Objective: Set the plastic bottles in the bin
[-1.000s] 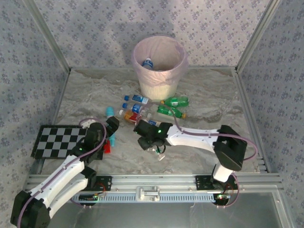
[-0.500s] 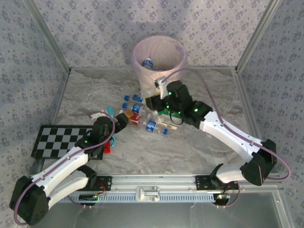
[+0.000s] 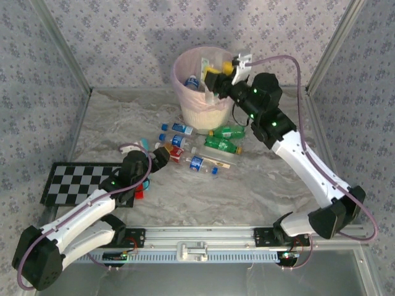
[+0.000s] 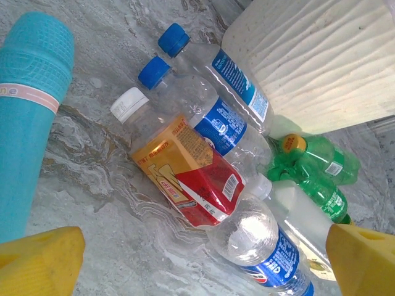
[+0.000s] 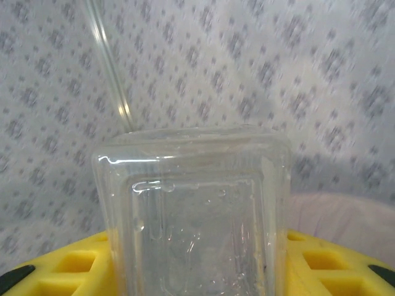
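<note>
Right pincer (image 3: 216,77): raised over the mouth of the bin (image 3: 203,114), at its right rim; closed on a clear square-sided bottle (image 5: 197,216).
Right fingers (image 5: 321,259): yellow pads pressed against both flat sides of the held bottle, which stands upright between them in the right wrist view.
Left pincer (image 3: 162,152): low over the surface (image 3: 265,185), jaws wide apart and holding nothing; it faces the cluster of bottles.
Left fingertips (image 4: 37,259): yellow, at the two lower corners of the left wrist view, clear of every bottle.
Bin: cream, pink-lined, upright at the far middle of the surface; one blue-labelled bottle (image 3: 192,81) lies inside it.
Red-labelled bottle (image 4: 191,179): lying on its side just ahead of the left pincer, white cap toward the upper left of the wrist view.
Blue-capped bottles (image 4: 216,123): two, clear with blue labels, lying side by side between the red-labelled bottle and the bin wall.
Green bottles (image 3: 225,139): two, lying near the foot of the bin on its right.
Near clear bottle (image 3: 199,164): blue label, on its side, just beside the red-labelled bottle.
Teal tool (image 4: 28,123): lying on the surface left of the bottles.
Checkerboard (image 3: 80,182): flat at the left near edge.
</note>
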